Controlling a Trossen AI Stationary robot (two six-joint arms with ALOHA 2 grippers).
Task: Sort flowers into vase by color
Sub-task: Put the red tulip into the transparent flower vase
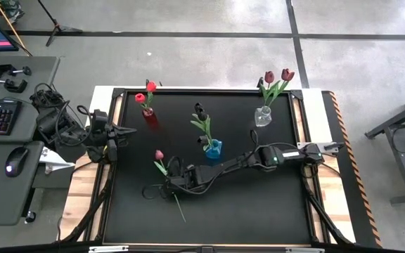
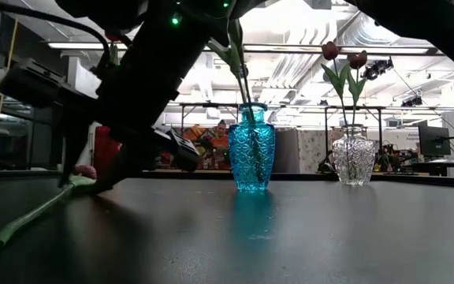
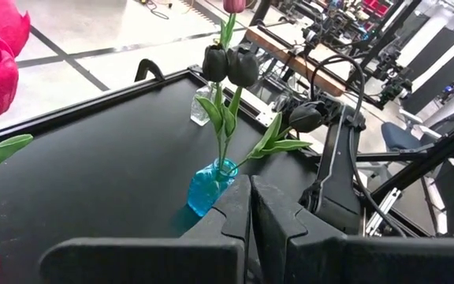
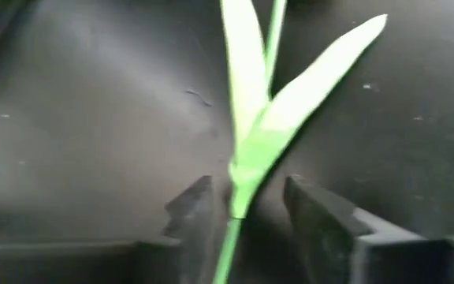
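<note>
A tulip with a dark red head (image 1: 159,154) lies flat on the black table, its green stem (image 1: 177,204) running toward the near edge. My right gripper (image 4: 247,193) is low over it and open, one finger on each side of the stem (image 4: 241,185) just below the leaves; no touch shows. Three vases stand behind it. A red vase (image 1: 148,117) holds red tulips, a blue vase (image 1: 212,148) holds near-black ones, and a clear vase (image 1: 263,116) holds maroon ones. My left gripper (image 3: 251,197) waits shut at the table's left edge.
In the low view the lying tulip's stem (image 2: 30,217) stretches toward the near left, with the blue vase (image 2: 251,150) and the clear vase (image 2: 354,158) to its right. A desk with a keyboard and mouse (image 1: 14,160) stands beyond the left edge.
</note>
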